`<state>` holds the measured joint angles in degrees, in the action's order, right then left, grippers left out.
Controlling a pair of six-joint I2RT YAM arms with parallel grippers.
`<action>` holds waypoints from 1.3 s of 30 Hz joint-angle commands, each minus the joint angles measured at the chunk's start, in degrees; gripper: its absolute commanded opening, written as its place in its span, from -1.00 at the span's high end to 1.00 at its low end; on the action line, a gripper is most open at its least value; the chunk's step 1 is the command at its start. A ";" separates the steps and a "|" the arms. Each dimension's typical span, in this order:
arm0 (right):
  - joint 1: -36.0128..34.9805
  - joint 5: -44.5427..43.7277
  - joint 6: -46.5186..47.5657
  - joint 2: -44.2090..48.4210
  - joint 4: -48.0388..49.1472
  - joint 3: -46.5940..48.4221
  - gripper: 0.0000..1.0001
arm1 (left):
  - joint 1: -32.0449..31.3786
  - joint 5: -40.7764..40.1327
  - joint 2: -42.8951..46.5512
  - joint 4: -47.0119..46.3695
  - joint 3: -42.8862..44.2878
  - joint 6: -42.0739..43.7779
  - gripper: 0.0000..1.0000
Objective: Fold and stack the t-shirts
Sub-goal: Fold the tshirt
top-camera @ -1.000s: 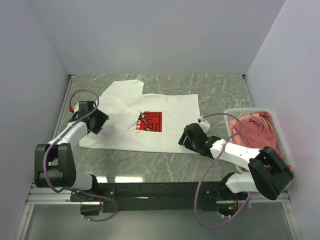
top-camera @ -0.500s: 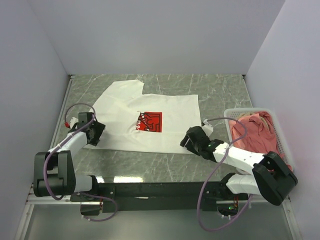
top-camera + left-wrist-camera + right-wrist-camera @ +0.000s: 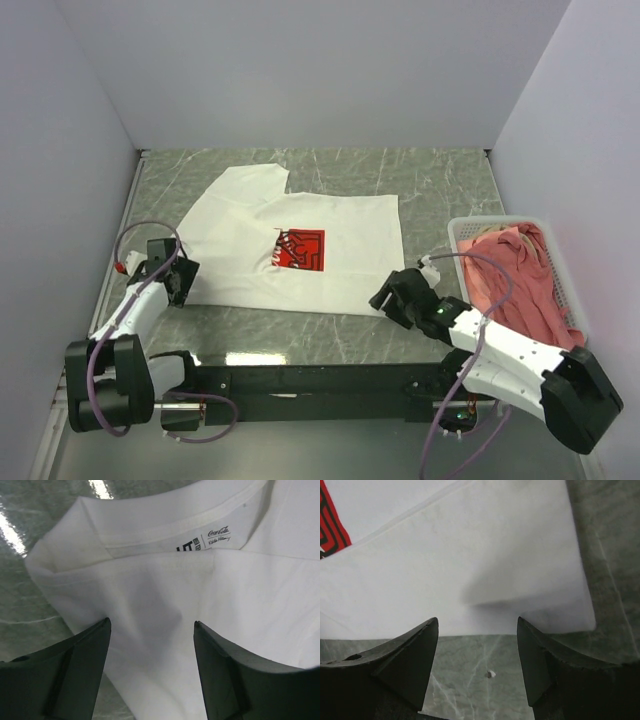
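Note:
The white t-shirt (image 3: 340,225) with a red chest print (image 3: 301,249) lies spread on the marble table, one sleeve pointing to the far left. My left gripper (image 3: 174,279) is open at the shirt's near left corner. In the left wrist view it (image 3: 152,625) straddles the cloth (image 3: 165,590) just below the collar and its label (image 3: 205,537). My right gripper (image 3: 393,297) is open at the near right corner. In the right wrist view its fingertips reach just over the shirt's near edge. A salmon-pink shirt (image 3: 515,270) fills the basket.
The white slatted basket (image 3: 500,222) stands at the right edge of the table, next to my right arm. Grey walls close in the left, far and right sides. A small white speck (image 3: 491,673) lies on the marble (image 3: 420,180) between my right fingers.
Both grippers have drawn back toward the near edge, the left one also leftward. The shirt's near edge has shifted slightly nearer with them.

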<state>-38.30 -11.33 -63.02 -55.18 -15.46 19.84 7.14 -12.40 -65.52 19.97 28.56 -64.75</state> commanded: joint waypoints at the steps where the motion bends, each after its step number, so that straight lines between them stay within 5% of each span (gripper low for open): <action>1: 0.25 0.87 0.18 3.31 -10.37 0.36 -0.42 | 0.51 -1.75 2.50 4.46 2.11 1.20 -0.44; 7: 2.70 -2.55 8.17 4.12 -12.49 14.57 -0.46 | 0.42 0.01 -2.41 1.68 21.51 10.14 -0.36; 13: 17.10 10.96 22.93 -8.34 1.12 27.17 -0.45 | -0.54 6.49 -26.18 -4.31 46.74 28.14 -0.29; 17: 19.76 15.88 25.32 -14.77 10.88 30.87 -0.45 | -2.47 9.85 -39.64 -4.41 62.71 39.42 -0.32; 26: 19.94 22.76 28.48 -29.37 20.91 37.64 -0.39 | -5.20 14.00 -65.60 -2.57 88.04 49.89 -0.37; 39: 19.94 25.57 29.27 -31.22 25.48 35.54 -0.38 | -9.60 12.58 -80.20 0.34 100.99 52.63 -0.35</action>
<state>-18.59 12.93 -34.81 -87.26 6.50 54.70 -2.90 0.60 -145.12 20.86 126.37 -13.08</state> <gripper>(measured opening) 0.691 0.672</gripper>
